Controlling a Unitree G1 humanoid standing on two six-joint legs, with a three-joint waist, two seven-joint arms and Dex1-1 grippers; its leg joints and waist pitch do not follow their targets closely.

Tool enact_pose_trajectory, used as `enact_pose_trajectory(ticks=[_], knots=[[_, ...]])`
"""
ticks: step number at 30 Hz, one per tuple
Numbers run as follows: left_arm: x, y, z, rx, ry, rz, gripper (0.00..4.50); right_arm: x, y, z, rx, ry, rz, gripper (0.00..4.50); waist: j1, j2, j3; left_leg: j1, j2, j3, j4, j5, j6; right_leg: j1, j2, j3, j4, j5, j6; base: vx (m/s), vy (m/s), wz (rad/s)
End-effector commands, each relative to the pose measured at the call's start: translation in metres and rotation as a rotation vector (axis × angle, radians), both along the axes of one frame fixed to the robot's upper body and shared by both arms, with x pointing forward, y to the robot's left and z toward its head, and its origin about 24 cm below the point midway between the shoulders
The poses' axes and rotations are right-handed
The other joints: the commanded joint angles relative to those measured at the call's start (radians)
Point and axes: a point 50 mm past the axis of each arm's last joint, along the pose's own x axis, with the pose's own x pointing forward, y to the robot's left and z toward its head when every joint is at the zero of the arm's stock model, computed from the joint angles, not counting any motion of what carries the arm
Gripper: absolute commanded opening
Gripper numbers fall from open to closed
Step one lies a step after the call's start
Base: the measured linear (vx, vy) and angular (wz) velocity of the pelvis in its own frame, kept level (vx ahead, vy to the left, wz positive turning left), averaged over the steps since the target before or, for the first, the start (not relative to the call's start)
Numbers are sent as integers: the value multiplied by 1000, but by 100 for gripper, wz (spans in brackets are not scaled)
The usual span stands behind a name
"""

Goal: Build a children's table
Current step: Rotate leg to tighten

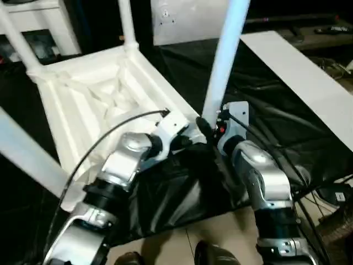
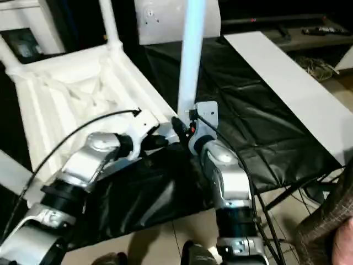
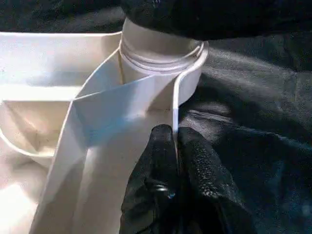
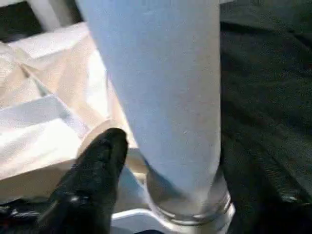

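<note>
The children's table lies upside down on a black cloth, its white tabletop [image 1: 99, 94] ribbed side up. Legs stand in the two far corner sockets [image 1: 127, 22] [image 1: 16, 38], and another leg [image 1: 27, 160] stands at the near left. A fourth leg [image 1: 226, 55] rises from the near right socket [image 3: 161, 53]. My left gripper [image 3: 173, 141] is shut on the tabletop's thin rim just beside that socket. My right gripper [image 1: 212, 126] straddles the base of this leg [image 4: 161, 97]. One black finger [image 4: 97, 165] stands just off the leg's side, and the other shows at the leg's right side.
A flat white board [image 1: 303, 77] lies on the cloth to the right. A white panel [image 1: 182, 19] and a white cabinet [image 1: 49, 22] stand at the back. Cables [image 1: 331, 193] trail over the floor at the right, where a person's sleeve [image 2: 331, 221] shows.
</note>
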Motion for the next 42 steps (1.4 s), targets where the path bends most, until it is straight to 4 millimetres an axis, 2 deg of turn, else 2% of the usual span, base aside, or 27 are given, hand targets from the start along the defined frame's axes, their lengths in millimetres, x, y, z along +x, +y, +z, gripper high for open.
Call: enact_pose_trajectory(ticks=[1,3,5,7,10,11,13,17,23,27,29,30,32,33,37,42], knots=[[-7,-15,1,-23,-27,-97,0,-14,42,14,52,-84,296,356,13,-1,-77,-8,11,2,-53,-148,87,67,-49,52,-56,-290,-181,0,0,0],[-11,0,-2,11,-33,-189,0,-22,19,12,-11,-119,413,363,18,-2,-79,-10,10,3,-51,-146,100,73,-48,52,-54,-288,-180,0,0,0],[-13,7,-5,32,-26,-233,0,-25,9,12,-34,-126,468,377,20,1,-80,-12,15,5,-49,-124,119,72,-49,56,-47,-245,-192,0,0,0],[-17,14,-8,56,-25,-307,0,-29,-1,11,-66,-132,521,407,26,0,-80,-9,14,5,-49,-135,113,71,-48,55,-49,-273,-195,0,0,0],[-25,26,-12,98,-14,-434,0,-34,-20,10,-118,-125,614,412,38,2,-76,-3,18,4,-51,-160,99,67,-45,55,-53,-316,-181,0,0,0],[-29,33,-12,110,-6,-502,0,-38,-28,10,-135,-117,665,437,38,3,-75,-2,21,5,-53,-170,98,64,-47,57,-53,-318,-186,0,0,0],[-32,40,-10,99,10,-560,0,-43,-36,10,-147,-101,729,446,43,3,-76,4,22,7,-52,-176,97,60,-46,60,-51,-306,-199,0,0,0],[-33,52,-7,110,25,-597,0,-50,-44,10,-157,-75,815,446,55,2,-76,8,25,9,-54,-201,83,56,-43,67,-44,-303,-215,0,0,0],[-33,69,-2,121,61,-650,0,-57,-50,10,-168,-19,949,446,57,-3,-73,-1,20,9,-54,-214,76,61,-47,67,-50,-373,-185,0,0,0],[-36,69,-2,106,86,-704,0,-56,-50,9,-157,-13,995,446,58,-3,-74,1,21,9,-52,-201,75,58,-47,67,-51,-386,-184,0,0,0],[-41,68,-3,111,100,-764,0,-51,-50,6,-169,-12,1037,419,58,-2,-75,2,22,10,-51,-201,76,56,-48,67,-49,-375,-197,0,0,0],[-41,68,-3,112,100,-767,0,-51,-50,6,-169,-10,1040,419,58,-2,-75,2,22,10,-51,-201,76,56,-48,67,-49,-375,-197,0,0,0],[-41,67,-3,118,98,-783,0,-48,-50,5,-170,-1,1054,389,63,0,-75,3,24,12,-50,-191,76,55,-45,68,-42,-331,-217,0,0,0],[-41,66,-3,123,97,-792,0,-47,-49,5,-164,2,1063,380,66,-3,-75,4,24,12,-50,-193,78,55,-45,68,-42,-330,-217,0,0,0],[-41,64,-3,132,95,-816,0,-44,-43,5,-155,14,1119,357,73,-4,-76,1,24,11,-48,-180,80,57,-47,68,-38,-336,-211,0,0,0],[-39,64,-2,142,86,-816,0,-44,-38,4,-149,19,1178,301,80,-5,-78,-1,24,11,-47,-163,82,59,-47,68,-34,-315,-212,0,0,0]])
